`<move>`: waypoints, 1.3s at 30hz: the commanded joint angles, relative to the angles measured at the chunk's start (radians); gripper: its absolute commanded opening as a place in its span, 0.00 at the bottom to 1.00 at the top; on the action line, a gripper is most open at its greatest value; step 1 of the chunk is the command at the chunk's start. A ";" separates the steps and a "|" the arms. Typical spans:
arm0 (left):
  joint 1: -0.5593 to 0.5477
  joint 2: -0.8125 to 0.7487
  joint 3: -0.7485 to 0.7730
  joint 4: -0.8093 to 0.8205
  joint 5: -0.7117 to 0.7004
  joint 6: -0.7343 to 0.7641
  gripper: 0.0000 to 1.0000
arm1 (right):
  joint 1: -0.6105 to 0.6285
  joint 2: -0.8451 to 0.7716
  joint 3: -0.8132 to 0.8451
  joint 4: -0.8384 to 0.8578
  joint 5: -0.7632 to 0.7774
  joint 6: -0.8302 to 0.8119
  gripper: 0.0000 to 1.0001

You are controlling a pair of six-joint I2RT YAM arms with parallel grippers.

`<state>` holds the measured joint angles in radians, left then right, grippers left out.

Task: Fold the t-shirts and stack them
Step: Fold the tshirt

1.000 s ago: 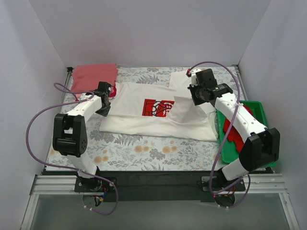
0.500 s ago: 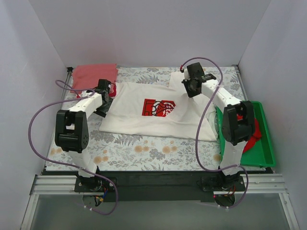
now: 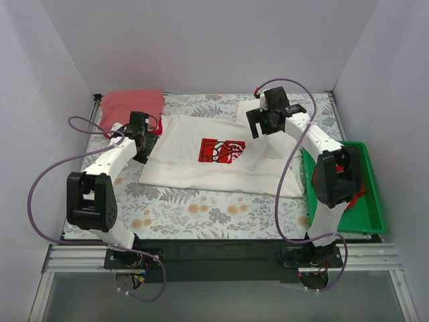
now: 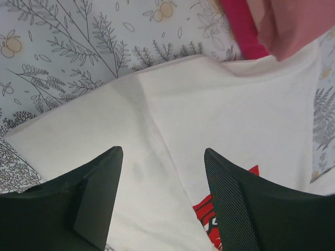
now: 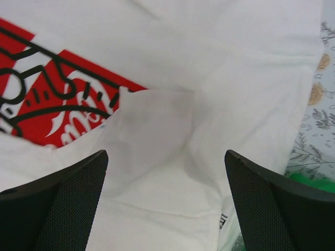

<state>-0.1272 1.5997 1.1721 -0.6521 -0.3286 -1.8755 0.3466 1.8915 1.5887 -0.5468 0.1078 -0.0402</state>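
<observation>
Floral-patterned table [image 3: 201,208] carries the soft white t-shirt [image 3: 181,161], lying creased and doubled over beneath your right tool [image 5: 166,154], spread wide; your left tool [image 4: 162,151], only partly open, hovers over smoother cotton.

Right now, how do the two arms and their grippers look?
The left arm and right arm have white links with bulky black joints. A thin purple cable loops from each base. The left gripper and right gripper have broad black fingers with a fine mesh texture.
</observation>
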 commanded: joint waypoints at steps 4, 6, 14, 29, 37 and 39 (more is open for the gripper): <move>0.001 -0.003 -0.103 0.088 0.129 0.084 0.63 | 0.060 -0.083 -0.124 0.123 -0.180 0.080 0.96; 0.001 0.008 -0.121 0.101 0.138 0.099 0.63 | 0.068 -0.042 -0.112 0.122 -0.171 0.091 0.93; 0.001 0.049 -0.164 0.138 0.149 0.130 0.63 | 0.071 0.113 0.000 0.117 -0.132 0.138 0.68; 0.001 0.078 -0.186 0.132 0.125 0.142 0.63 | 0.071 0.253 0.125 0.090 -0.017 0.183 0.31; 0.001 0.068 -0.189 0.129 0.117 0.144 0.62 | 0.071 0.271 0.129 0.058 -0.020 0.175 0.31; 0.001 0.066 -0.189 0.123 0.108 0.135 0.62 | 0.071 0.274 0.137 0.059 -0.046 0.178 0.19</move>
<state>-0.1272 1.6814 0.9966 -0.5148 -0.1837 -1.7462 0.4191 2.1540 1.6802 -0.4759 0.0784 0.1310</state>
